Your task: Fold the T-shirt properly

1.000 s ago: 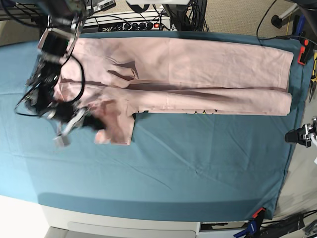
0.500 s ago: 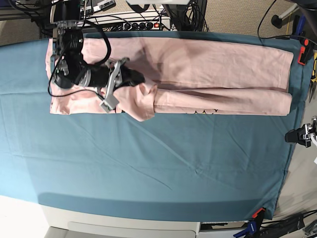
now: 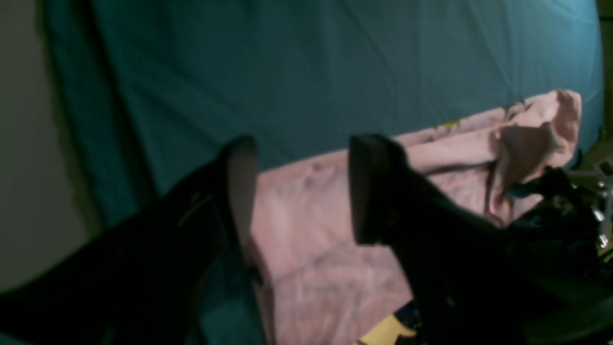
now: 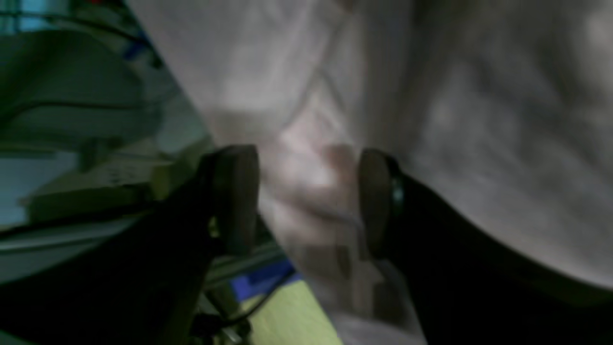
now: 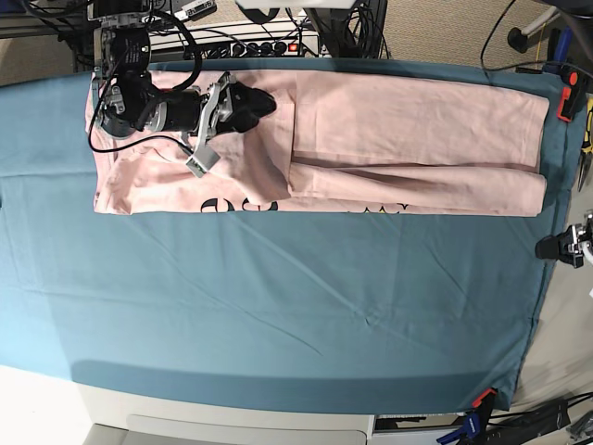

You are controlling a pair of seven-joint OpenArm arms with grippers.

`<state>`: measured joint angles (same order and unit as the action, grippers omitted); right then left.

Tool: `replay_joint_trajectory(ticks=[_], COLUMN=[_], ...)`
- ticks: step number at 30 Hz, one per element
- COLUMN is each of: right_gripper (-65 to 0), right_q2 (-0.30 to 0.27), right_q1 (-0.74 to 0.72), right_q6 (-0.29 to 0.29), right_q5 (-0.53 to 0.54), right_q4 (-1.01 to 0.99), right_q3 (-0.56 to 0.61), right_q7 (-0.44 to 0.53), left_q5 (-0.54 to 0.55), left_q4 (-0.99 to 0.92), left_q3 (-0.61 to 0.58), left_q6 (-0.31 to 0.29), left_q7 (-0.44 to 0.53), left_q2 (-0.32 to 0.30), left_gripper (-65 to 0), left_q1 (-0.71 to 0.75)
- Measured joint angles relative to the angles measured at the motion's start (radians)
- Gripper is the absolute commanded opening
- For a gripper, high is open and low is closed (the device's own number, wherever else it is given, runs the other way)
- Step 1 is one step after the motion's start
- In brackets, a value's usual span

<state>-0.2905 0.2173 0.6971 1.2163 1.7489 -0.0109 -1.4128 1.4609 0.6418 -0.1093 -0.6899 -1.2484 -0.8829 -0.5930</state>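
While its two fingers are standing apart over pale pink cloth in the right wrist view, the right pincer point(image 4: 306, 201) is gripping nothing; the fabric is only showing through the gap. In the base view that right pincer point(image 5: 262, 102) is hovering over the upper left part of the T-shirt point(image 5: 371, 139), with its black arm lying across the shirt's left end. The left pincer point(image 3: 299, 184) is also gaping, its fingers spread with nothing between them, hanging over the shirt's far end and the teal tablecloth point(image 3: 335, 62); in the base view only a bit of it is showing at the right edge. The T-shirt is lying flat as a long band along the far side of the tabletop, folded lengthwise, with black lettering peeking out along its near edge. The teal tablecloth point(image 5: 296, 315) is covering the rest of the tabletop.
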Motion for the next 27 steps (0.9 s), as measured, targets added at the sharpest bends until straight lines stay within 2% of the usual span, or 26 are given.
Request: replay_joint_trajectory(ticks=[3,6,9,12,13,17,27], right_gripper=[-31.3,-31.3,-31.4,-31.4,-31.4,-31.4,-31.4], right_q2=[0.006,0.019,0.030,0.041,0.041,0.041,0.042], right_q1=[0.000,0.002,-0.004,-0.003,-0.003,-0.002,-0.001], right_q6=[0.000,-0.001,0.000,0.000,0.000,0.000,0.000], right_q5=[0.151,0.236,0.238,0.240,0.240,0.171,0.160], right_q4=[0.010,0.080,0.154,0.180,0.180,0.180,0.180], right_q3=[-0.014,-0.071,-0.140,-0.177,-0.178,-0.178,-0.178], right_q7=[-0.001,-0.001,0.000,0.000,-0.001,-0.001,-0.001], left_q5=[0.003,0.003,0.002,0.003,0.004,0.025,0.061], left_q4=[0.000,0.002,0.000,0.001,0.002,0.002,0.007], left_q3=[0.000,0.000,0.000,0.000,0.000,0.003,0.017], left_q6=[0.000,0.000,0.014,0.031,0.045,0.042,0.026], left_q7=[-0.008,-0.039,-0.043,-0.049,-0.053,-0.053,-0.044], left_q2=[-0.027,-0.060,-0.087,-0.086,-0.079,-0.042,0.047], left_gripper=[-33.1,-29.3,-28.7,-28.7,-28.7,-28.7,-28.7], left_q1=[0.035,0.089,0.156,0.211,0.228,0.265,0.257])
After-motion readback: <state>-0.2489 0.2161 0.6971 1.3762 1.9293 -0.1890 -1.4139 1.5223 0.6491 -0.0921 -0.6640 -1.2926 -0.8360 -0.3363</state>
